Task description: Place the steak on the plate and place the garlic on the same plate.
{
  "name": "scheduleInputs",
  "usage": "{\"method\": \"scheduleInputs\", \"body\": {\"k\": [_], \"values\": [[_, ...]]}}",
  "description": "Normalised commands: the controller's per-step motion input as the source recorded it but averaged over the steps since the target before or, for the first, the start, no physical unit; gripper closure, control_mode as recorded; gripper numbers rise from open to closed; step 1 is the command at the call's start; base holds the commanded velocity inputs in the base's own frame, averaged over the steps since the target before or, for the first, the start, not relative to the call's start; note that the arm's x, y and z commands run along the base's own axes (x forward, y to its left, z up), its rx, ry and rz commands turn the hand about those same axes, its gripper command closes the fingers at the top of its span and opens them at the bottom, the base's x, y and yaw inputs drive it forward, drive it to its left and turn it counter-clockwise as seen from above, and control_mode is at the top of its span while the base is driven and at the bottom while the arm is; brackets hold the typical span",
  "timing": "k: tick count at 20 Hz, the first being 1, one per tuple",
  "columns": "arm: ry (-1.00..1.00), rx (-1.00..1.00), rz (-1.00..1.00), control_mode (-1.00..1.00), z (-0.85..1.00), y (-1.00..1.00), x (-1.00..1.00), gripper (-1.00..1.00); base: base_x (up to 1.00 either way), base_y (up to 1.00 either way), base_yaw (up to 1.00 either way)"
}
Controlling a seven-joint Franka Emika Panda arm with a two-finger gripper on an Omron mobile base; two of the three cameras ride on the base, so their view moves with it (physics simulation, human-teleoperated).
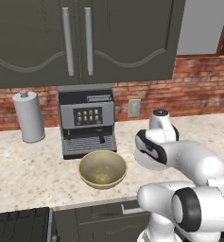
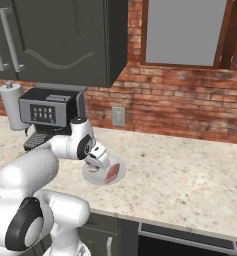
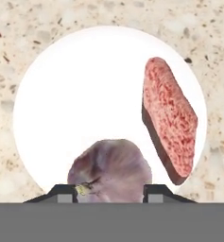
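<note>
Gripper (image 3: 111,194) pinches the garlic (image 3: 109,168) over the plate (image 3: 85,94), steak (image 3: 170,118) at 3 o'clock; bulb looks light, firm, papery-slick, best held across its widest middle.

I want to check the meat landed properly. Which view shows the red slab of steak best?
The hand view: the red slab of steak shows whole, lying at the round white plate's edge. The right base view shows a small reddish patch beside the arm. In the left base view the arm covers that spot.

Smooth, matt white plate (image 3: 75,94); rough, grainy red steak (image 3: 172,116) at three o'clock; papery purplish garlic (image 3: 111,165); speckled stone-look table (image 3: 19,38).
</note>
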Motion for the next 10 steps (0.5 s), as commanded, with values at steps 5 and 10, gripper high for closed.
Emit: {"method": "scheduleInputs", "body": {"k": [5,10], "values": [[0.05,0.00,-0.01,-1.00,-0.19,0.00,0.12,-1.00,0.00,0.00,0.00],[0.00,0.00,-0.01,-1.00,-0.13,0.00,0.23,-1.00,0.00,0.00,0.00]]}}
